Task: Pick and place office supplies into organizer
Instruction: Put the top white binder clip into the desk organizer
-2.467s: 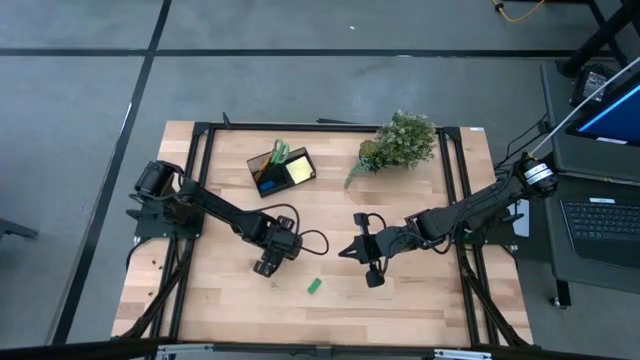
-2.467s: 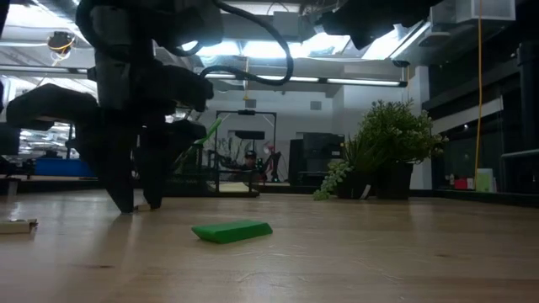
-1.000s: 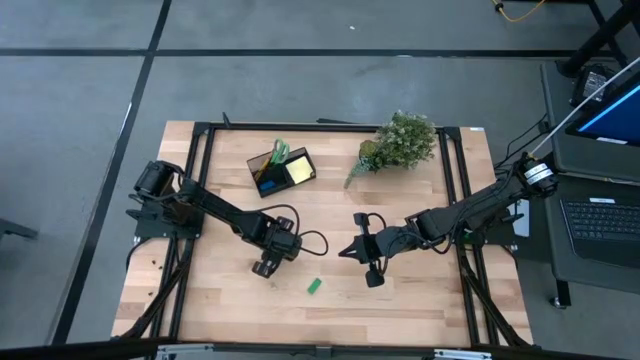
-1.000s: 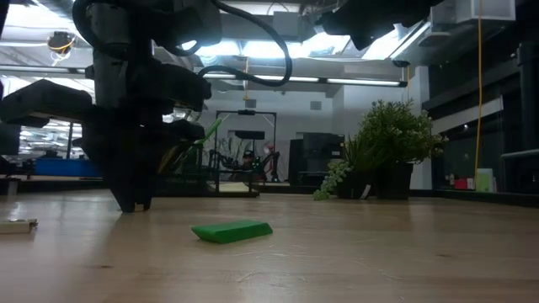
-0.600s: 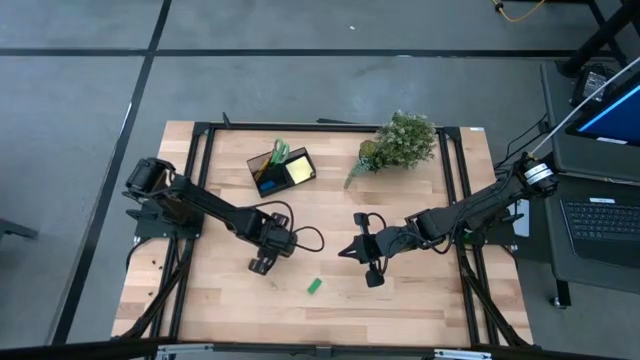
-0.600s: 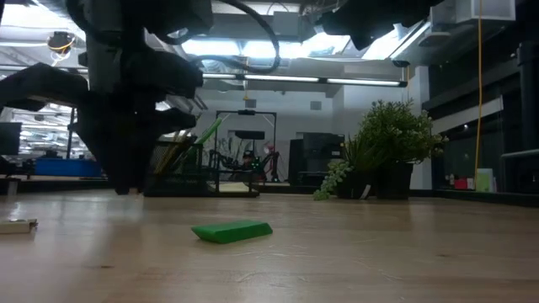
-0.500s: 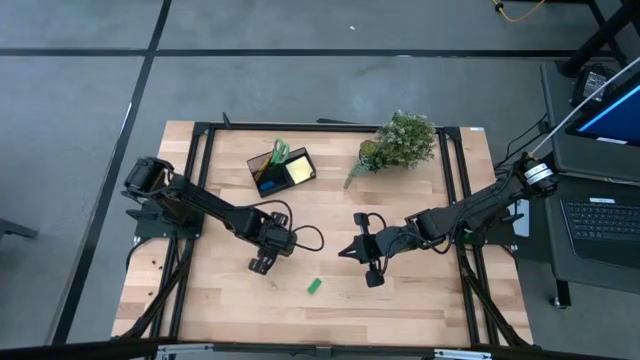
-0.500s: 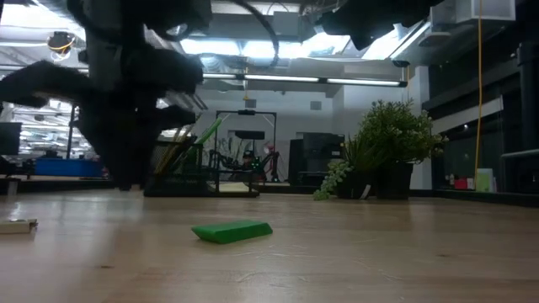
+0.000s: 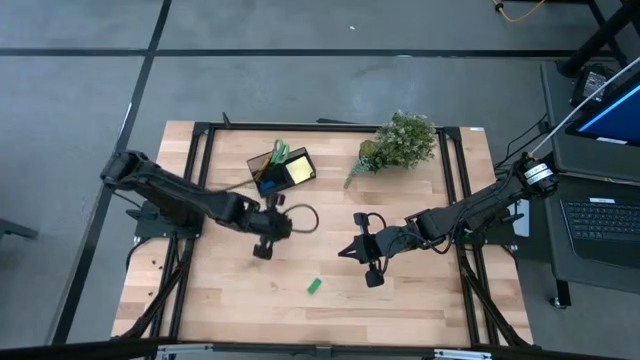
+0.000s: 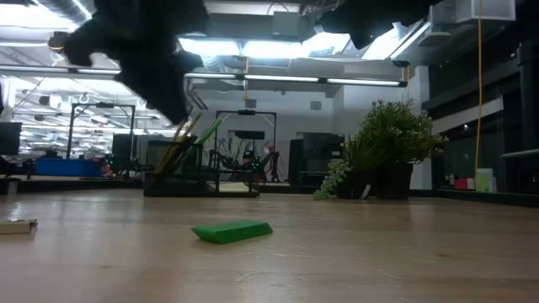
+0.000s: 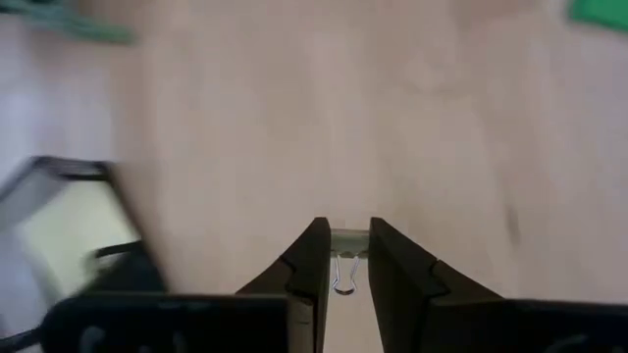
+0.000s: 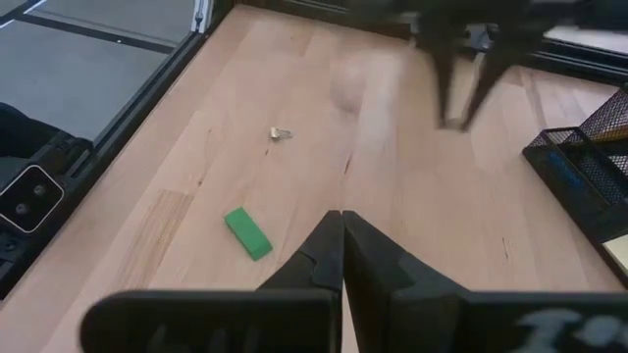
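Nearest me, the small green block lies flat on the bench, alone, toward the front edge; beyond it and to its right I have the right gripper high over mid-bench, jaws pressed together on nothing; across from it, to the block's left, the left gripper hangs above the wood with its jaws clamped on a small clip, whose wire handles show between the fingers; farther back stands the organizer, with green-handled scissors and a pale yellow sticky-note pad in its compartments; just right of that, the leafy plant sits at the far edge.
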Available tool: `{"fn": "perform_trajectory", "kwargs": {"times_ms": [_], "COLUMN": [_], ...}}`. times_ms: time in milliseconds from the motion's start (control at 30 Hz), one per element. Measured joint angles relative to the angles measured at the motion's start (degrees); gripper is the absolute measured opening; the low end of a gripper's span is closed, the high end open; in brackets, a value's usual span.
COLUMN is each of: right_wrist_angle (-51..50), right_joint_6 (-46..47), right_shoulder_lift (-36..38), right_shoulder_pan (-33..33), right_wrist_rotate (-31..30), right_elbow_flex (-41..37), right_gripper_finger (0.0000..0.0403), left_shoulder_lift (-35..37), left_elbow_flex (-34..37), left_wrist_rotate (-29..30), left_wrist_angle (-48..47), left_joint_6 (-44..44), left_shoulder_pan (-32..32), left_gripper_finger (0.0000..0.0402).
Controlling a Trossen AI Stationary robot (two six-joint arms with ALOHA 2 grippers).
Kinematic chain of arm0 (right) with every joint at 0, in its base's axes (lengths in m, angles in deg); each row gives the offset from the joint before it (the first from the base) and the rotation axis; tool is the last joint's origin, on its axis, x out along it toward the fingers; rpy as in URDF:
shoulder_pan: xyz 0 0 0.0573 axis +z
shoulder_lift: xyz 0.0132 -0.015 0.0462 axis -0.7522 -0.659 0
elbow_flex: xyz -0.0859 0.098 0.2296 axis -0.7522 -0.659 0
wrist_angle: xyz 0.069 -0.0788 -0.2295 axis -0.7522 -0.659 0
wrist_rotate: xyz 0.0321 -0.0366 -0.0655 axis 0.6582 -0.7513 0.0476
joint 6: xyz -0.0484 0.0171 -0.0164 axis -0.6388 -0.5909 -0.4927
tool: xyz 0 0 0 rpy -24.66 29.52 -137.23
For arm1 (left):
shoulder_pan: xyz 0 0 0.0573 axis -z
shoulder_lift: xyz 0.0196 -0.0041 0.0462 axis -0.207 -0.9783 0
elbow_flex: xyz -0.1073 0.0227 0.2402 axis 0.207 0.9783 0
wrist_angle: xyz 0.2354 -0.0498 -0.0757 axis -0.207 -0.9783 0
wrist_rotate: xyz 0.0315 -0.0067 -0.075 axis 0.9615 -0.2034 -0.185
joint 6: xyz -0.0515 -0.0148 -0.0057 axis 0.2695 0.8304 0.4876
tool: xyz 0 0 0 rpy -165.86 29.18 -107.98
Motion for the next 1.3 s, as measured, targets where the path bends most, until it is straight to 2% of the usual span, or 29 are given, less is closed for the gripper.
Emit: {"fn": "perform_trajectory", "kwargs": {"times_ms": [267, 467, 767, 967, 1133, 1300], "right_wrist_angle": [0.65, 0.59, 0.55, 0.35, 0.28, 0.27], "right_joint_6": [0.01, 0.07, 0.05, 0.07, 0.09, 0.06], "right_shoulder_lift": [0.0, -0.02, -0.02, -0.02, -0.02, -0.02], "right_shoulder_pan": [0.0, 0.0, 0.0, 0.0, 0.0, 0.0], "right_wrist_rotate": [0.0, 0.01, 0.01, 0.01, 0.01, 0.01], "right_elbow_flex": [0.0, 0.0, 0.0, 0.0, 0.0, 0.0], "right_gripper_finger": [0.001, 0.001, 0.001, 0.001, 0.001, 0.001], "left_shoulder_lift": [6.17, 7.2, 6.85, 6.85, 6.89, 6.89], "left_elbow_flex": [-0.08, -0.08, -0.08, -0.08, 0.4, 5.05], "left_wrist_rotate": [1.65, 1.54, -0.9, -7.02, -8.83, -9.34], "left_wrist_angle": [0.05, 0.07, -1.21, -1.18, -0.18, 2.37], "left_joint_6": [-3.49, -7.28, -9.45, -9.4, -8.57, -7.94], "left_shoulder_pan": [-7.52, -14.84, -24.98, -31.03, -33.83, -35.13], "left_gripper_finger": [0.0051, 0.0051, 0.0051, 0.0052, 0.0052, 0.0052]}}
